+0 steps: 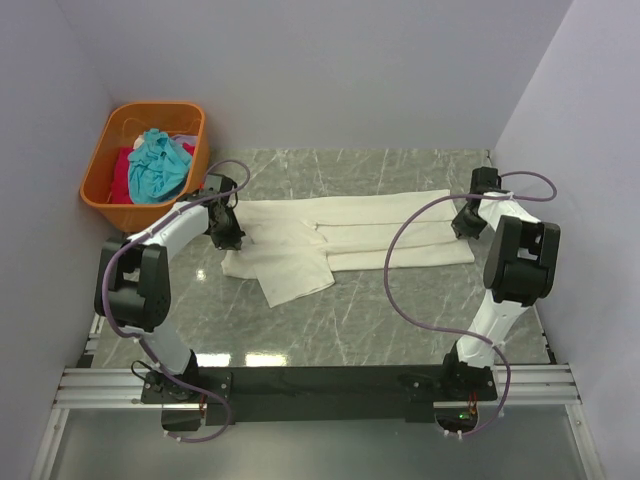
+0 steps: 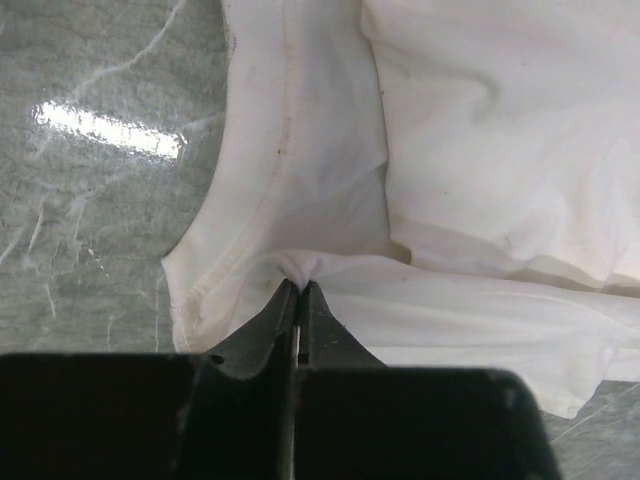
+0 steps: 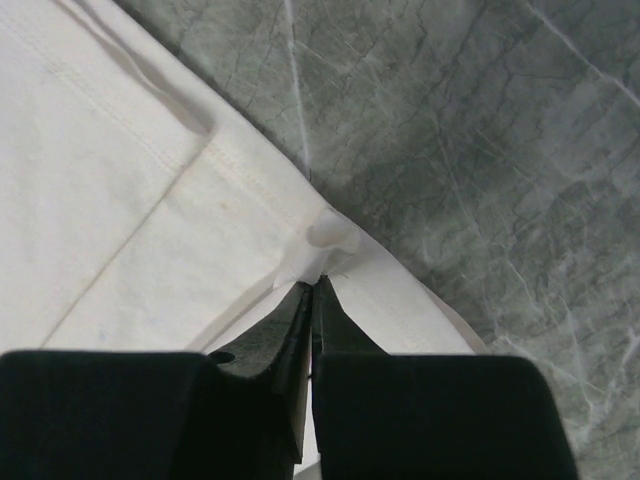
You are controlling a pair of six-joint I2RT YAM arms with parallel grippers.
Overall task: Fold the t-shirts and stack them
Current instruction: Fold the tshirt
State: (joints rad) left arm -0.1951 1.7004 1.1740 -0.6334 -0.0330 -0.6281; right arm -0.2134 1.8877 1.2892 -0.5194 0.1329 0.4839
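Note:
The large cream t-shirt (image 1: 350,235) lies stretched across the marble table, partly folded lengthwise, one sleeve hanging toward the front left. My left gripper (image 1: 228,238) is shut on a pinch of its cloth by the collar end (image 2: 298,268). My right gripper (image 1: 462,226) is shut on a pinch of the hem edge (image 3: 325,240) at the shirt's right end. A teal t-shirt (image 1: 158,165) and a red t-shirt (image 1: 122,175) lie crumpled in the orange basket.
The orange basket (image 1: 190,110) stands at the back left corner against the walls. Walls close in the table at left, back and right. Purple cables loop from both arms over the table.

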